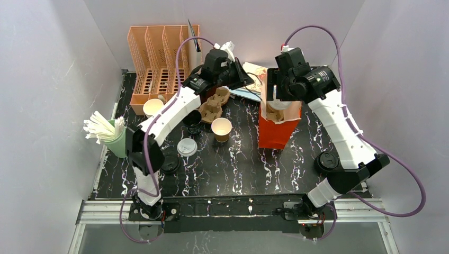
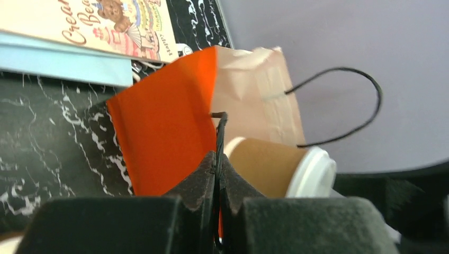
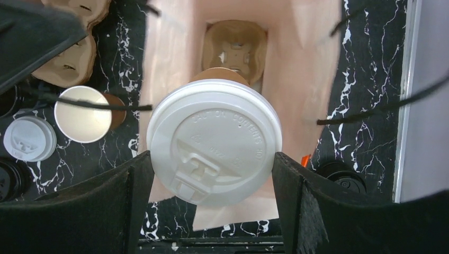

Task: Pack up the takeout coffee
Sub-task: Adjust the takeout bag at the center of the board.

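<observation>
The takeout coffee (image 3: 213, 138), a brown kraft cup under a white plastic lid, hangs upright over the mouth of the red paper bag (image 1: 279, 129). My right gripper (image 3: 212, 156) is shut on it, one finger against each side of the lid. A cardboard cup carrier (image 3: 234, 48) lies on the bag's floor below the cup. My left gripper (image 2: 218, 159) is shut on the bag's near black string handle (image 2: 219, 127) at the bag's left edge. In the left wrist view the cup (image 2: 267, 165) shows just past the bag's rim.
A peach file organiser (image 1: 159, 58) stands at the back left, and a green cup of stirrers (image 1: 114, 136) at the left edge. Open kraft cups (image 1: 221, 128), a black cup (image 1: 192, 120), cardboard carriers (image 1: 214, 103), a white lid (image 1: 187, 146) and black lids (image 1: 327, 161) lie around the bag.
</observation>
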Robot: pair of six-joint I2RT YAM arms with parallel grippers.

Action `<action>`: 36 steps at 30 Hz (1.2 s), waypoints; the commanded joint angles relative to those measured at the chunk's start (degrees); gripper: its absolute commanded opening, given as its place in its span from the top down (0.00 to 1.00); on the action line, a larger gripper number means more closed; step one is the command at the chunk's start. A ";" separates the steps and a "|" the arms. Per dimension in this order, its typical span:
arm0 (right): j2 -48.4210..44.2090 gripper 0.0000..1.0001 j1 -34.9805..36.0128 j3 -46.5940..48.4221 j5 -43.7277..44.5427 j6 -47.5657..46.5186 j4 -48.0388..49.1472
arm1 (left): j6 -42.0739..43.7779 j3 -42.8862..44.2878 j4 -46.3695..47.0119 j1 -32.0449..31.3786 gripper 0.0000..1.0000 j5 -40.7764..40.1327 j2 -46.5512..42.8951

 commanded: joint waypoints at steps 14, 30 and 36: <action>1.19 0.76 -1.00 1.00 -16.87 -8.88 2.80 | -11.45 -24.36 -8.24 -1.53 0.67 -5.86 -29.95; 1.86 0.75 0.17 -2.08 -19.89 -10.60 6.12 | 7.36 -0.11 -41.29 7.44 0.23 -8.60 -19.06; 0.88 0.75 0.88 -4.37 -17.69 -10.28 6.95 | 20.22 10.76 -40.45 7.65 0.18 -2.00 -7.50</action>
